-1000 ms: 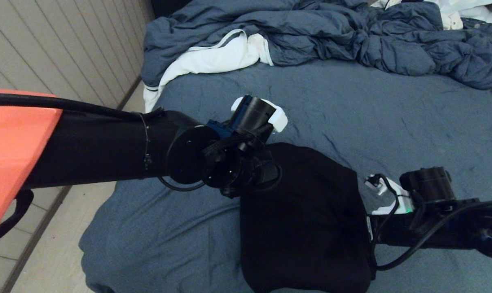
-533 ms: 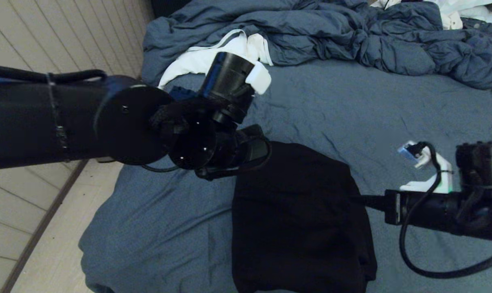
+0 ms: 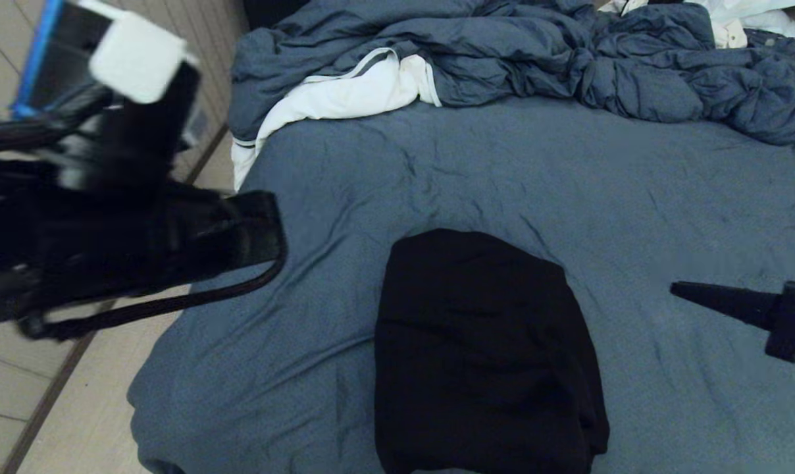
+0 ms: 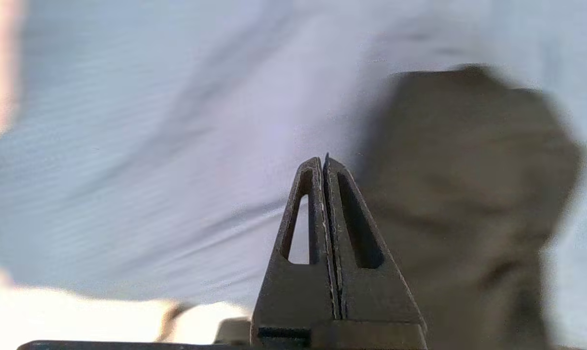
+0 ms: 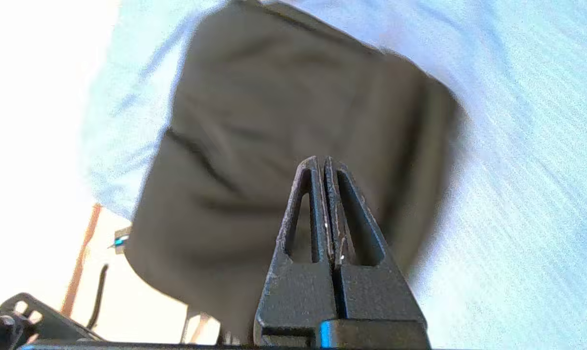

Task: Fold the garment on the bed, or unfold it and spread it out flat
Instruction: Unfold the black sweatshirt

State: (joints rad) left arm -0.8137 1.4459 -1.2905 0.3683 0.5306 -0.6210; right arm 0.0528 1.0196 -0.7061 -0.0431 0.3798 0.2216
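Observation:
The black hoodie [image 3: 483, 355] lies folded into a compact bundle on the blue-grey sheet of the bed [image 3: 568, 171], near its front edge. Nothing holds it. My left arm [image 3: 108, 230] is raised off to the left, above the bed's left edge, well clear of the hoodie. The left gripper [image 4: 322, 160] is shut and empty, with the hoodie [image 4: 468, 194] lying beyond it. At the right edge the right gripper [image 3: 675, 287] points toward the hoodie from a distance. It is shut and empty too [image 5: 321, 160], hovering above the bare sheet to the right of the hoodie [image 5: 284, 121].
A crumpled blue-grey duvet [image 3: 536, 52] fills the back of the bed. A white cloth with grey stripes [image 3: 345, 95] lies at the back left, hanging over the edge. Tiled floor [image 3: 75, 408] and a panelled wall lie to the left.
Both arms have pulled away from the hoodie: the left one rose and swung out to the left, the right one drew back to the right edge. The hoodie stays put.

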